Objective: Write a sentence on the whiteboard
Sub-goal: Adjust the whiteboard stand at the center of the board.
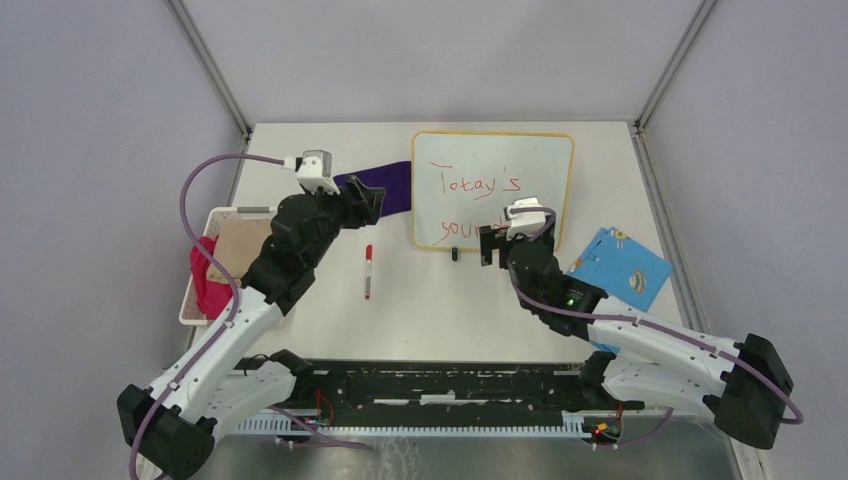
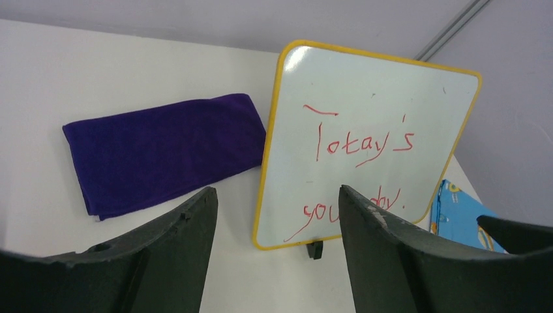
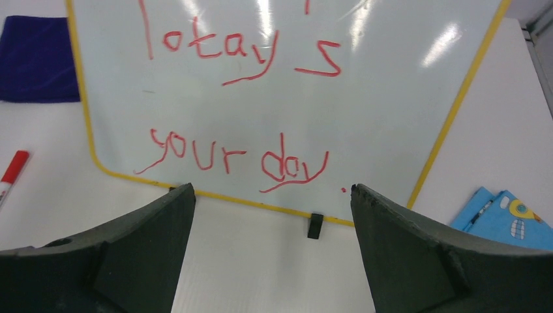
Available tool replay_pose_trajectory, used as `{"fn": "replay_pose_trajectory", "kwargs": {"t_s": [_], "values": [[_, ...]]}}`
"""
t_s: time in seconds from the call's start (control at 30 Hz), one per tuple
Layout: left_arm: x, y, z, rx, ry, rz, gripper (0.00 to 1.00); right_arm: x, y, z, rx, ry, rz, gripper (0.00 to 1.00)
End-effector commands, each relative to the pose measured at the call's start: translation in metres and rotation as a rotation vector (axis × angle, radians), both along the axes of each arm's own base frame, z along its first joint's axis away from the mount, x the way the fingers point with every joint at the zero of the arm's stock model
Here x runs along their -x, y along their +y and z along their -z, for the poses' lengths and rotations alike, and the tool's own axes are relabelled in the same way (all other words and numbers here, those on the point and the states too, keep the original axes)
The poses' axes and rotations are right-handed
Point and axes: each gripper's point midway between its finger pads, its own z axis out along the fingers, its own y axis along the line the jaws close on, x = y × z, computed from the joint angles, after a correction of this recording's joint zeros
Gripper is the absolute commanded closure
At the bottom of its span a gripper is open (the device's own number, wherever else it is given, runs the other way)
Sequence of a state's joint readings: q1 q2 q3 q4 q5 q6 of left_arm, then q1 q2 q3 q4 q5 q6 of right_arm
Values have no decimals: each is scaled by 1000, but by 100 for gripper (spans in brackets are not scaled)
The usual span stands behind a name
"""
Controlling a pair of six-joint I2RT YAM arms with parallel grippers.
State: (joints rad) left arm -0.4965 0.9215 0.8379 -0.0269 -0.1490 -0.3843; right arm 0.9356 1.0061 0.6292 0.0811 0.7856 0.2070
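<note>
Closest in, on the white worktop [image 1: 440, 310], a white marker pen with a red cap [image 1: 368, 270] lies loose around the middle; the left gripper [image 2: 277, 195] hangs just beyond it, jaws well apart with nothing between them; the right gripper [image 3: 272, 189] stands wider, likewise empty, just before the board's lower edge; further off, by the far edge, the small glossy white whiteboard with its thin orange frame [image 1: 545, 165] leans on two black feet [image 3: 315, 225]; it carries the red handwritten sentence [image 1: 478, 183], two lines reading roughly "Totay's your day", which looks complete. The board seems light, stiff and slick-faced, apt to tip; take it by the frame, since fingers on the face would likely smear the ink.
</note>
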Motion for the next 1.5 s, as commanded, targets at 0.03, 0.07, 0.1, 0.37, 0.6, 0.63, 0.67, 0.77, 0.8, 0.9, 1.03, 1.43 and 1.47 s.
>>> {"fn": "replay_pose_trajectory", "kwargs": {"t_s": [0.03, 0.07, 0.1, 0.37, 0.6, 0.63, 0.67, 0.77, 0.8, 0.9, 1.03, 1.43, 1.47], "values": [[12, 10, -22, -25, -137, -42, 18, -19, -52, -4, -92, 29, 173, 5], [15, 13, -20, -26, -141, -55, 14, -18, -63, 3, -77, 45, 194, 5], [16, 17, -16, -28, -141, -73, 11, -17, -71, 10, -59, 54, 206, 6], [28, 1, -1, -91, -115, -13, 7, 11, -93, 41, -28, 37, 155, 11], [27, -11, 11, -115, -58, 22, 7, 19, -89, 55, -46, 19, 93, 15], [26, -12, 14, -122, -45, 22, 7, 18, -88, 59, -43, 27, 92, 16], [25, -13, 17, -128, -32, 26, 7, 19, -88, 63, -41, 36, 91, 16], [23, -18, 26, -147, 12, 33, 7, 16, -84, 75, -50, 59, 96, 18], [22, -19, 30, -156, 28, 35, 8, 15, -83, 78, -51, 68, 100, 19], [18, -23, 38, -177, 70, 39, 8, 8, -80, 87, -67, 98, 135, 27], [17, -25, 43, -193, 102, 42, 9, -4, -72, 102, -79, 141, 135, 35], [21, -30, 40, -180, 92, 70, 10, -28, -62, 134, -111, 253, 142, 41], [22, -30, 40, -180, 91, 72, 10, -29, -61, 136, -108, 259, 140, 41]]}}
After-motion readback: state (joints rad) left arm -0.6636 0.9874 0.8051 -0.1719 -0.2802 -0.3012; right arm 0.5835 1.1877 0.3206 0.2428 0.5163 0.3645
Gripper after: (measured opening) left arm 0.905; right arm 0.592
